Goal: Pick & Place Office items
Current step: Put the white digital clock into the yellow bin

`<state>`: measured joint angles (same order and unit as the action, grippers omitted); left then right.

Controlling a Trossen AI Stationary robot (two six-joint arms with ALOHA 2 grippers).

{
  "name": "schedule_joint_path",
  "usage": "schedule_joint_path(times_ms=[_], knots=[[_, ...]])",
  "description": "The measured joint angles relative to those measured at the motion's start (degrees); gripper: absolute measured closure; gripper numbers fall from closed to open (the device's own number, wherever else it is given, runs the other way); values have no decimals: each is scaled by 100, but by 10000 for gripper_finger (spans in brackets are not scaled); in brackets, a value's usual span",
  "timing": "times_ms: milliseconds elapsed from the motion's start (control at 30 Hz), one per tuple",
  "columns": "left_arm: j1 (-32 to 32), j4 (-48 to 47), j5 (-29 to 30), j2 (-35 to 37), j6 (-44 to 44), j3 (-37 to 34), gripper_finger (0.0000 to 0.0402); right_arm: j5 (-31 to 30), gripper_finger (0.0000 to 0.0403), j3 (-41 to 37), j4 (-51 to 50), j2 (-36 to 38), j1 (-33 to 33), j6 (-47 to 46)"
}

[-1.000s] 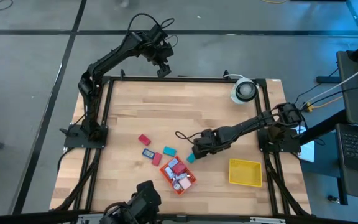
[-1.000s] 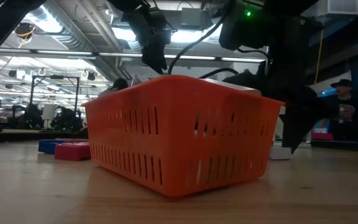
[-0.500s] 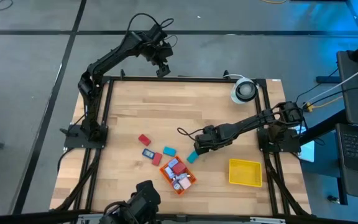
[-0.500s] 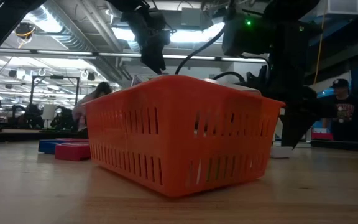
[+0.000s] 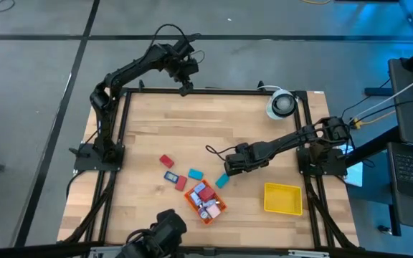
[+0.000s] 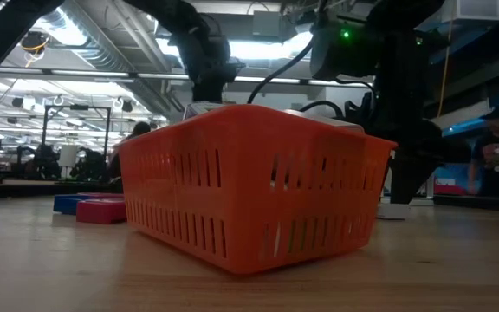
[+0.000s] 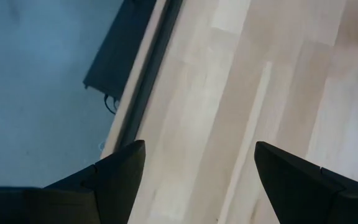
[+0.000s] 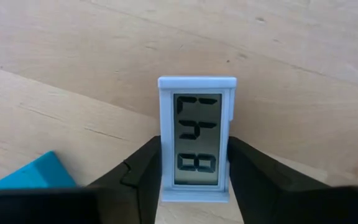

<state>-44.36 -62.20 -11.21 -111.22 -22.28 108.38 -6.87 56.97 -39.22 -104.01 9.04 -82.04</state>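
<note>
The right pincer [image 8: 194, 180] grips a flat rectangular pale-blue piece [image 8: 196, 137], perhaps plastic, above the wooden counter [image 5: 228, 122]. The left pincer [image 7: 194, 180] hangs wide open, empty.

Light wood table [image 5: 214, 129] carries an orange basket [image 5: 206, 201], yellow tray [image 5: 282, 198], white round thing [image 5: 281, 104] (far corner), two loose red pieces [image 5: 166, 161], blue piece [image 5: 170, 176], two teal pieces [image 5: 196, 173].

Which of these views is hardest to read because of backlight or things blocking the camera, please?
The low view: the orange basket fills the frame, and bright ceiling lights leave both arms as dark silhouettes. In the right wrist view the pale blue display piece between the right gripper is sharp and evenly lit.
</note>
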Motion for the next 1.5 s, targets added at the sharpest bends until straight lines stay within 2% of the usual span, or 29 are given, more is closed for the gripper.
schedule_joint_path(times_ms=[167, 367, 567, 733, 900, 1133, 1200, 1500], knots=[[-25, 245, 55, 0, 0, 269, 103, 6, 241, -11, -52, 115, -66, 16], [-136, 335, 59, 15, 39, 853, 107, -237, 244, 132, -293, 358, -455, 495], [-314, 329, -56, 17, 53, 1069, 110, 330, 244, 562, -867, 454, -720, 1287], [-481, 200, -56, 15, 68, 1073, 110, 990, 243, 965, -1704, 459, -627, 1540], [-614, 201, -74, 15, 65, 1073, 110, 1392, 242, 1522, -2620, 461, -298, 1634], [-742, 214, -255, 15, 67, 1073, 110, 1744, 242, 2216, -3438, 472, 450, 1010], [-761, 214, -400, 15, 70, 1073, 110, 1890, 242, 2270, -3539, 472, 740, 725], [-755, 224, -397, 15, 67, 1073, 110, 2582, 241, 2108, -3702, 475, 2094, -704]])
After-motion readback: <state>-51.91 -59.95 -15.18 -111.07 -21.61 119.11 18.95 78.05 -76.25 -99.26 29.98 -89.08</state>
